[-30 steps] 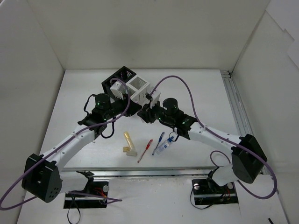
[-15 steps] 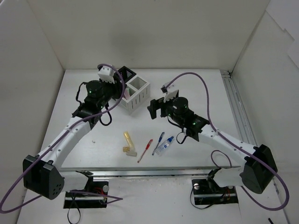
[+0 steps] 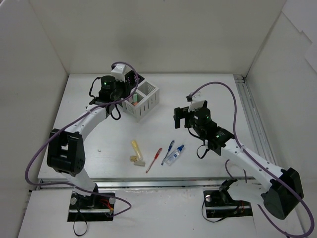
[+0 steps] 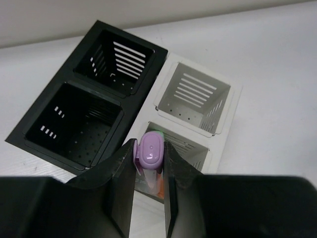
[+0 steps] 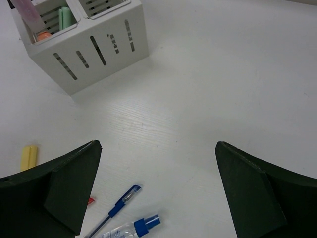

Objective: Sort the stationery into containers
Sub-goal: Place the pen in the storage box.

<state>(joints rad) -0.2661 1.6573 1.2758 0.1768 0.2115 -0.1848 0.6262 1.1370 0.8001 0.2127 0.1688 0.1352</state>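
My left gripper [image 4: 150, 166] is shut on a pink marker [image 4: 150, 151], which it holds upright over the near compartment of the white container [image 4: 233, 99]. That compartment holds a green-capped marker [image 5: 64, 17] and an orange marker [image 5: 43, 35]. The black container [image 4: 99, 84] beside it has nothing in it. My right gripper [image 5: 157, 146] hangs open over bare table, right of the white container [image 3: 144, 99]. On the table in front lie a yellow marker [image 3: 134, 147], two beige erasers [image 3: 137, 159], a red pen [image 3: 154, 159], a blue pen [image 3: 168, 151] and a clear blue-capped bottle [image 3: 174, 155].
White walls close in the table at the back and both sides. A metal rail [image 3: 250, 119] runs along the right edge. A tiny white speck [image 3: 99, 148] lies on the left part of the table. Purple cables arch over both arms.
My left arm swung back and left, carrying the pink marker over the containers. My right gripper opened wide and drew away to the right of the white container.
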